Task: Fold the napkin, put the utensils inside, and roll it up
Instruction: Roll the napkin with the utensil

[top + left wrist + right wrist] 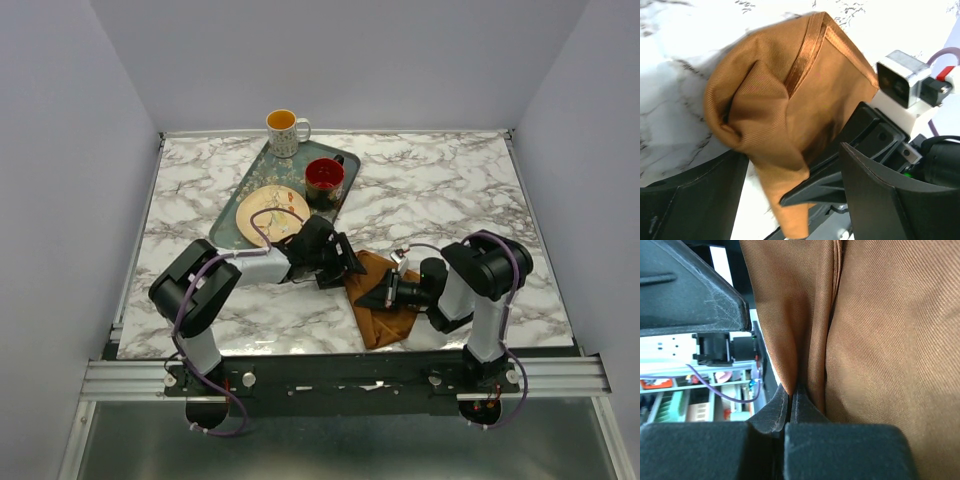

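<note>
Right fingers (771, 412) pinch napkin (384, 325) fold (long axis near-far); left fingers (880, 200) spread wide.

The top view looks down from behind the worktop's (450, 190) near edge. Both wrist views, close up, share the napkin (790, 115).

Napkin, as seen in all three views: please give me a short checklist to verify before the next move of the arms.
1. The right gripper is shut on the napkin: ok, a fold is pinched between its fingers.
2. The left gripper is open: ok, jaws wide apart.
3. Cloth lies between the left fingers: ok.
4. The napkin is folded flat: not ok, it is bunched and creased.
5. The utensils are in place: cannot tell, none shows clearly.
6. The tray is apart from the napkin: ok.
</note>
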